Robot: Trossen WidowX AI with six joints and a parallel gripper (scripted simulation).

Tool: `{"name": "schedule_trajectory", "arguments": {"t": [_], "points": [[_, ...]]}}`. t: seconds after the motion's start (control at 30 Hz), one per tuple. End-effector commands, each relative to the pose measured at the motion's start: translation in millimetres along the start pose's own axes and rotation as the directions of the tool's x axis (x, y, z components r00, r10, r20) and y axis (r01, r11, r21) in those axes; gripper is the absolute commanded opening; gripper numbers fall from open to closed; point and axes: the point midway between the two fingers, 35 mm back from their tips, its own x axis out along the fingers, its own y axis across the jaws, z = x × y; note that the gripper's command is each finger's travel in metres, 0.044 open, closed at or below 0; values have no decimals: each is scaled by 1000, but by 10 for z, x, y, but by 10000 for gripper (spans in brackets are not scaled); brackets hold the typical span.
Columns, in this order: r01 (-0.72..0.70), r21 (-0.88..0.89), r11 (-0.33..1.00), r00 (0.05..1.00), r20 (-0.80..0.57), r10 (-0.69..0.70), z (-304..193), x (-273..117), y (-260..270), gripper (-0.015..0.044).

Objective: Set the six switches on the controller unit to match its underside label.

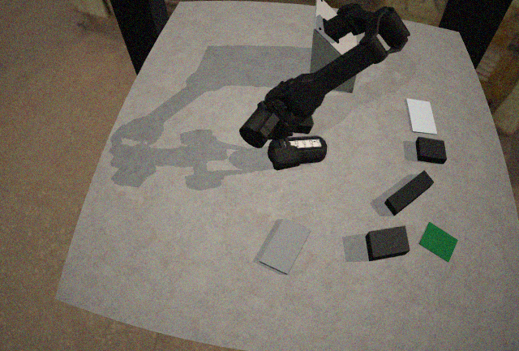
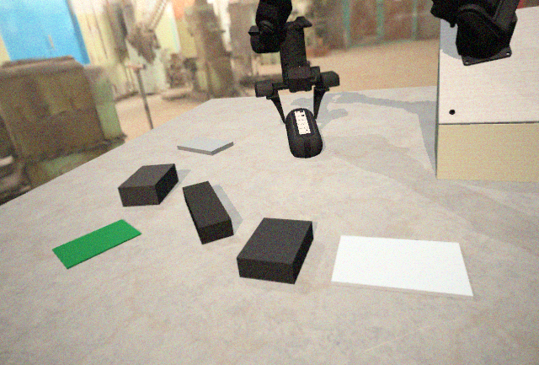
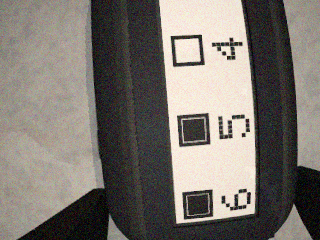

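The dark grey controller unit [image 1: 301, 155] [image 2: 306, 145] [image 3: 135, 125] is upside down, its white label [image 1: 307, 143] [image 2: 301, 121] [image 3: 215, 90] facing up. In the wrist view the square at 4 is empty, and those at 5 and 6 are filled; squares 1 to 3 are outside that view and too small to read elsewhere. The rocker switches are hidden underneath. My gripper [image 2: 300, 120] [image 3: 201, 192] is shut on the unit, one finger against each long side near the 6 end. I cannot tell whether the unit touches the bench.
Dark blocks [image 1: 387, 242] [image 2: 274, 245], a long dark bar [image 1: 409, 193] [image 2: 206, 211], a green plate [image 1: 438, 241] [image 2: 96, 243], a white plate [image 1: 422, 116] [image 2: 400, 265] and a grey plate [image 1: 285, 246] [image 2: 205, 145] lie around. A large box [image 2: 485, 152] stands near the arm's base.
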Motion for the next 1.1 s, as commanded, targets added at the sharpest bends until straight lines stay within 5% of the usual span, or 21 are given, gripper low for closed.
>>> {"name": "schedule_trajectory", "arguments": {"t": [0.0, 1.07], "points": [[10, -11, 1000, 1000, -9, -10, 20, -89, -36, 336], [10, -11, 1000, 1000, -9, -10, 165, -303, -32, 336]]}}
